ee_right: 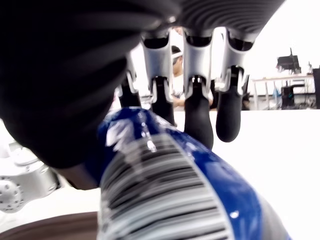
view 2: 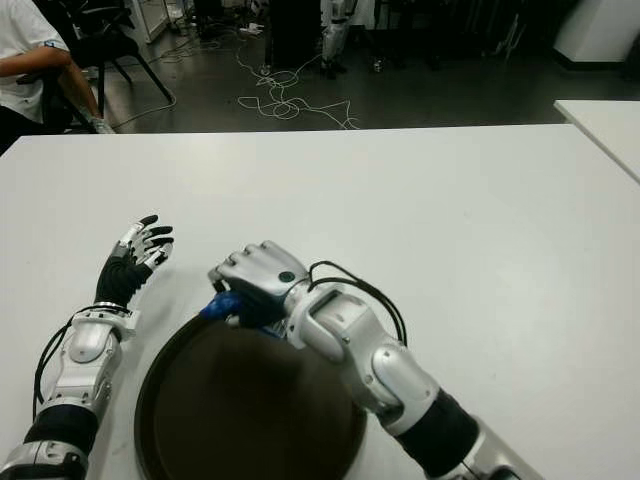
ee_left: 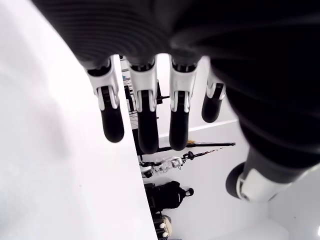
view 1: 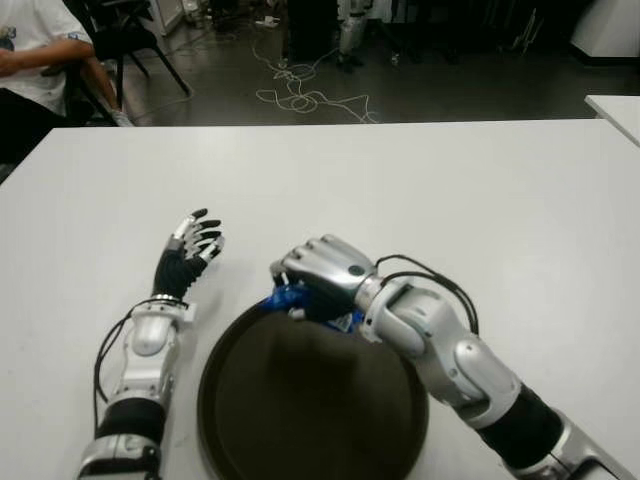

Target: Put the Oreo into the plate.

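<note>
A blue Oreo packet point(view 1: 284, 300) is clasped in my right hand point(view 1: 318, 278), which hovers over the far rim of the dark round plate point(view 1: 310, 410). In the right wrist view the blue wrapper with its barcode point(ee_right: 165, 185) fills the palm, the fingers point(ee_right: 199, 120) curled over it. My left hand point(view 1: 190, 250) shows on the white table point(view 1: 450, 190) just left of the plate, fingers spread and holding nothing; the left wrist view shows the straight fingers point(ee_left: 145, 120) above the bare tabletop.
A person in a white shirt point(view 1: 35, 50) sits beyond the table's far left corner. Cables point(view 1: 300, 95) lie on the floor behind the table. A second white table's corner point(view 1: 615, 110) shows at far right.
</note>
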`<state>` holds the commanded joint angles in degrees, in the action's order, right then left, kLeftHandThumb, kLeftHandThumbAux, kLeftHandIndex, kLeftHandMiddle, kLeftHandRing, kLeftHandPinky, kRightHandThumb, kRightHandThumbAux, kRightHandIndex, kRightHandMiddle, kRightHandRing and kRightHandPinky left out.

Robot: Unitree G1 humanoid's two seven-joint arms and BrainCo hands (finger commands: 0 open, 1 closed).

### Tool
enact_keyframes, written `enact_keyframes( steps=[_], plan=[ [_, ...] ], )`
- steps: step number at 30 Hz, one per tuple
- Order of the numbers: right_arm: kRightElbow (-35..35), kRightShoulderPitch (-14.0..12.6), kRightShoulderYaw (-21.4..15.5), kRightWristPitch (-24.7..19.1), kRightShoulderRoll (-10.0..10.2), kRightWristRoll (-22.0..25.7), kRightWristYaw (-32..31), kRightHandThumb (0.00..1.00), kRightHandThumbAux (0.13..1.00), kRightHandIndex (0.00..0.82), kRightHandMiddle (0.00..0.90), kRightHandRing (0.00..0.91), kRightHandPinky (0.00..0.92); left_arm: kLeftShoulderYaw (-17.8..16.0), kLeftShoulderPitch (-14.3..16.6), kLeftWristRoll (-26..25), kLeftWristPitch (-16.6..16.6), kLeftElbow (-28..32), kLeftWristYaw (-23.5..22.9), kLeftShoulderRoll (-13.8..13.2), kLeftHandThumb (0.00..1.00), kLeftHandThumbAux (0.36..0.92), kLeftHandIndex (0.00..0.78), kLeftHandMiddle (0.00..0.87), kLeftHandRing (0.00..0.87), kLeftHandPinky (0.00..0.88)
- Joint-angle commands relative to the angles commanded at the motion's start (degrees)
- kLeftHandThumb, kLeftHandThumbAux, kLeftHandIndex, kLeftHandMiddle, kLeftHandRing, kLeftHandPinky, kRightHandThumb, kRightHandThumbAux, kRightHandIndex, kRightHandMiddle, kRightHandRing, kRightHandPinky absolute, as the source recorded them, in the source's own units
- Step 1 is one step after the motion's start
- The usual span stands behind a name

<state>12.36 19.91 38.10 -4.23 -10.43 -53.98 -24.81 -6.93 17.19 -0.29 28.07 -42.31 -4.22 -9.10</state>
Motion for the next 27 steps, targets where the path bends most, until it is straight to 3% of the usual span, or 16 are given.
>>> enact_keyframes(
  steps=[6, 18, 27],
  plan=[
    [0.05, -0.27, 0.2, -0.02, 0.36, -0.01, -0.01, 0.694, 0.739, 0.41, 0.669, 0.699, 0.712, -0.05, 0.17, -0.15, 0.3, -0.41, 0.09, 0.07, 0.137, 0.598, 0.149, 0.255, 0.234, 0.199],
    [-0.5, 0.05, 0.92, -3.23, 2.99, -1.33, -1.73, 0.699, 0.736, 0.404, 0.704, 0.751, 0.772, 0.36, 0.61, 1.34, 1.23, -1.36, 1.41, -0.48, 0.116, 0.607, 0.144, 0.252, 0.239, 0.222],
    [0.94, 0.23, 1.13, -5.18, 3.24, -2.71, -4.99, 0.702, 0.735, 0.405, 0.723, 0.775, 0.794, 0.12, 0.49, 0.75, 1.22, -1.27, 0.48, -0.56, 0.125, 0.597, 0.144, 0.246, 0.239, 0.215]
  ],
)
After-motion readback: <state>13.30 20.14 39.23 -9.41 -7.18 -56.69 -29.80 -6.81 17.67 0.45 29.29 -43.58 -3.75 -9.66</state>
